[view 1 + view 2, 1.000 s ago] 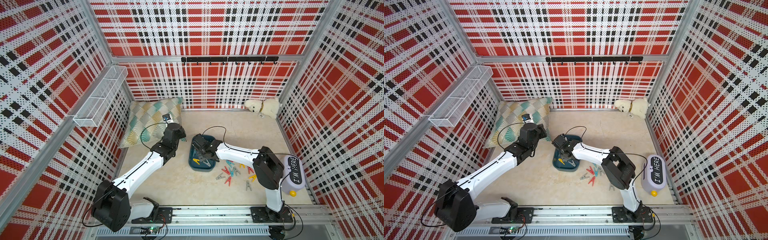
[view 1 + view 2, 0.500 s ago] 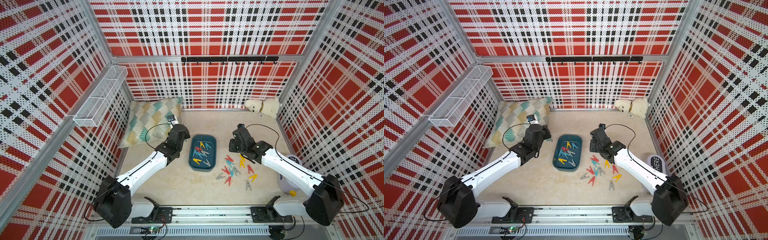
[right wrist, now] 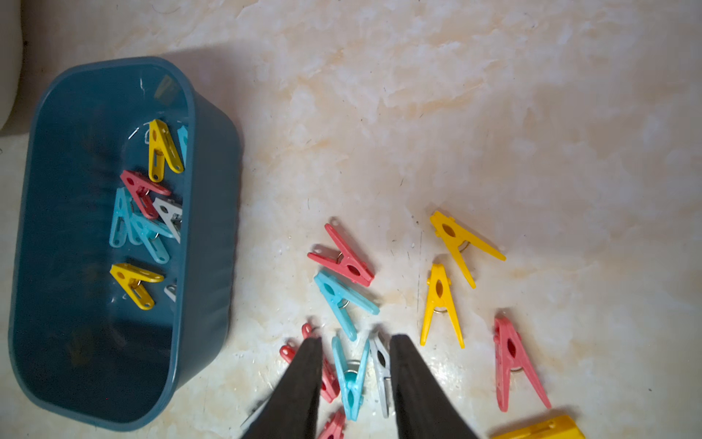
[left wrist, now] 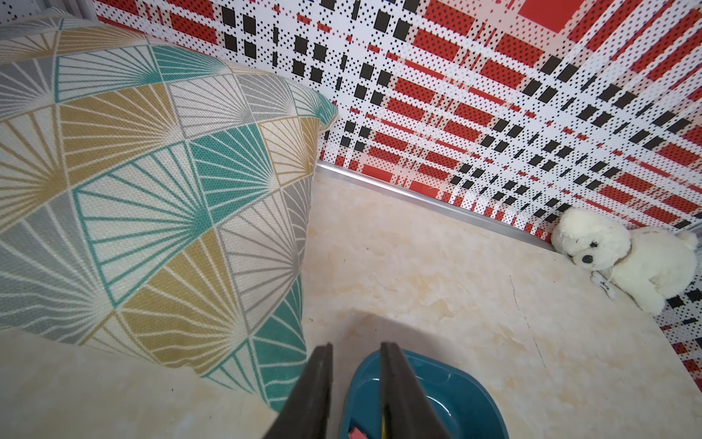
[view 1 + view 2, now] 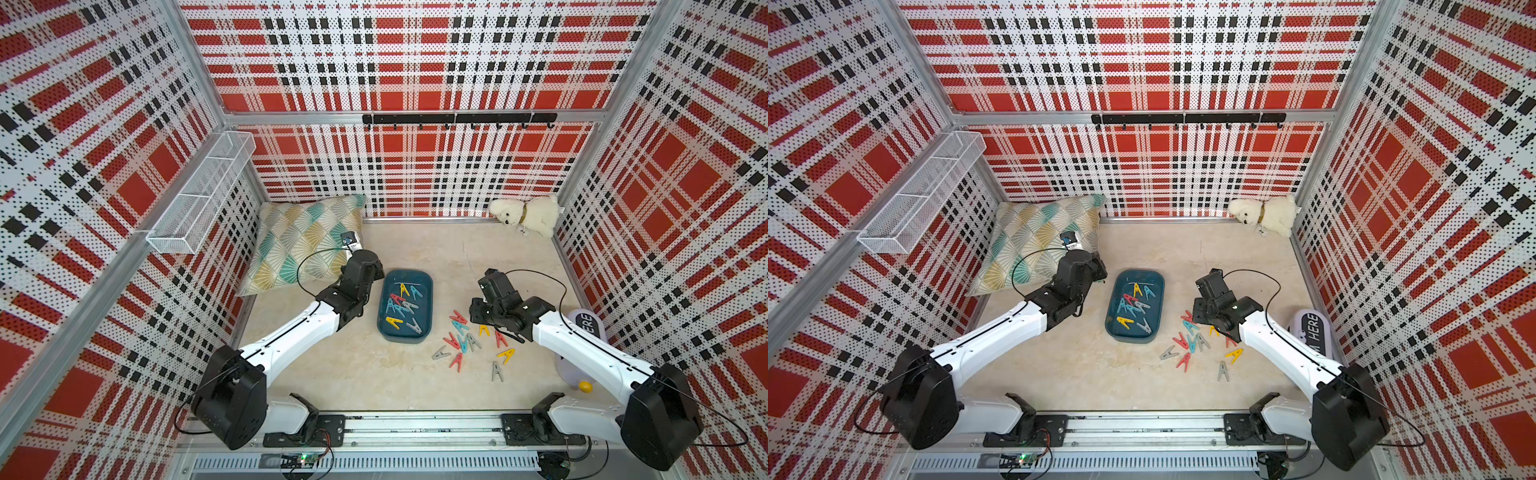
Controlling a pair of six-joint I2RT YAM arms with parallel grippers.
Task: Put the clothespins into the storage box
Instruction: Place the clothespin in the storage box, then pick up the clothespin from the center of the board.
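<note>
While the right fingers (image 3: 309,361) hang parted and empty over a light blue clothespin (image 3: 351,395) among the loose clothespins (image 5: 464,343) on the worktop (image 3: 494,114), the left fingers (image 4: 317,372), likewise parted and holding nothing, hover at the storage box (image 5: 401,338) corner nearest the pillow (image 4: 152,190); several more lie inside that box.

In a top view, the white letters "M HERE" can be read on the dark front of the pale round thing (image 5: 1311,332). Elsewhere only "ERE" is seen on it (image 5: 587,323).
</note>
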